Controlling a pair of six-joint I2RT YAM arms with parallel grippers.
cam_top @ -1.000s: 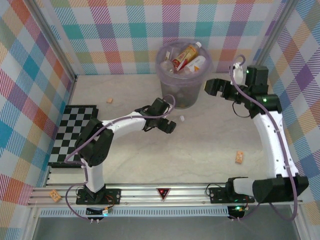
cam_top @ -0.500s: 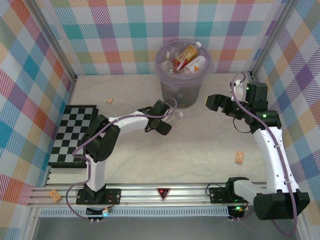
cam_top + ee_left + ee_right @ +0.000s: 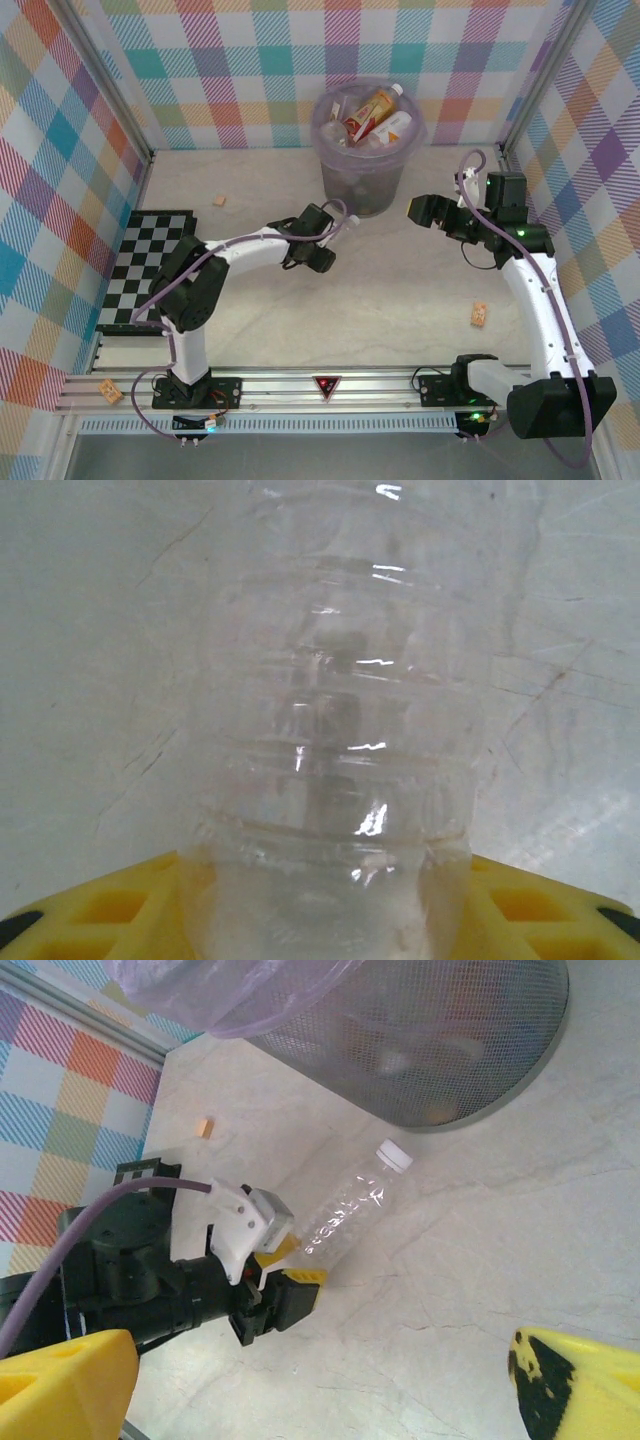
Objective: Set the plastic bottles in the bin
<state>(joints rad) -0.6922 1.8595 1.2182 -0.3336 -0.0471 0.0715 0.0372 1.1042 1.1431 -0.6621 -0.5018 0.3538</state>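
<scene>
A clear plastic bottle [image 3: 350,1210] with a white cap [image 3: 393,1155] lies on the table just in front of the bin [image 3: 365,185]. My left gripper [image 3: 328,240] is shut on its lower body, and its yellow fingers [image 3: 100,910] press both sides of the ribbed bottle [image 3: 340,730]. In the right wrist view the left gripper [image 3: 292,1263] holds the bottle's base end, with the cap toward the bin [image 3: 430,1040]. Several bottles [image 3: 375,110] fill the bin. My right gripper [image 3: 418,210] hovers open to the right of the bin, holding nothing.
A checkerboard mat [image 3: 150,265] lies at the left. Small tan blocks sit at the right [image 3: 479,315], the far left [image 3: 218,200] and on the near rail [image 3: 110,392]. Plaid walls close in the table on three sides.
The left gripper has closed on the clear bottle, which shifted slightly left. The right gripper came nearer and lower beside the bin, still open.
</scene>
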